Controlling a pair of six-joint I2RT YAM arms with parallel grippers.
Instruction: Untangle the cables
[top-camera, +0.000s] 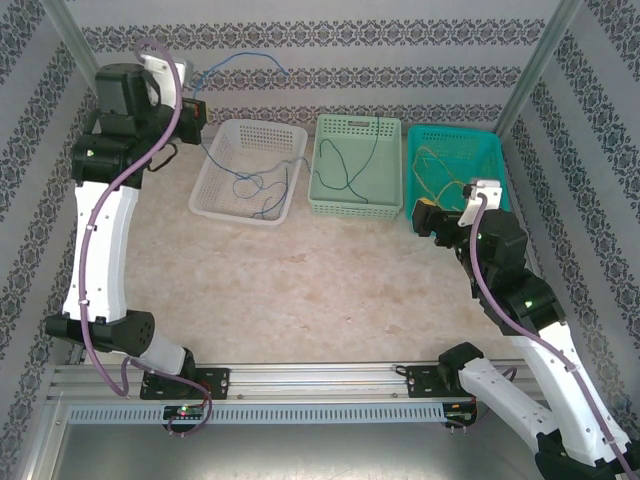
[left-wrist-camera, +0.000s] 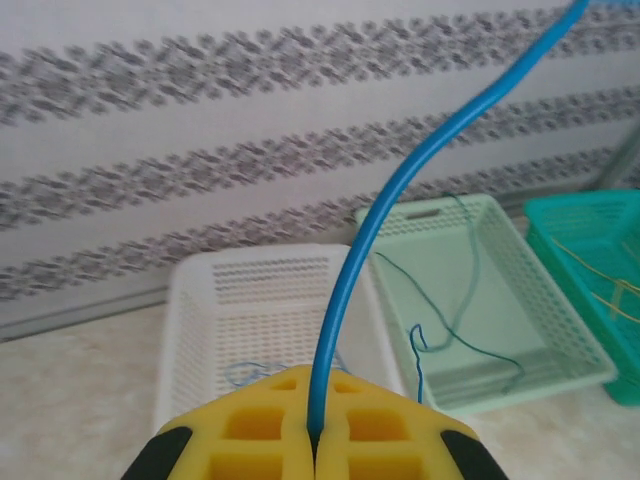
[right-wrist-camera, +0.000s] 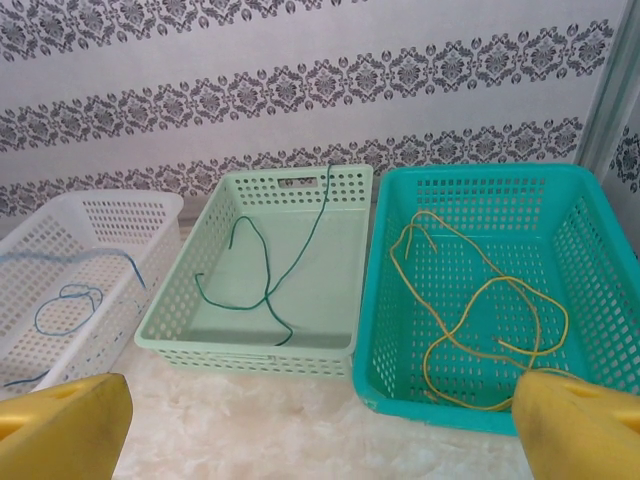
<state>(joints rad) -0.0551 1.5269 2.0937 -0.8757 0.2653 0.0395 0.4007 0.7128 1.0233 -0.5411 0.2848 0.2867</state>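
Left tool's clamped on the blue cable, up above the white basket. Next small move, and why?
Probably lower the left tool over the white basket and open it. It pinches the blue cable high above the table, blue loops already lie in that basket, and the green cable and yellow cable lie separately in their own baskets.
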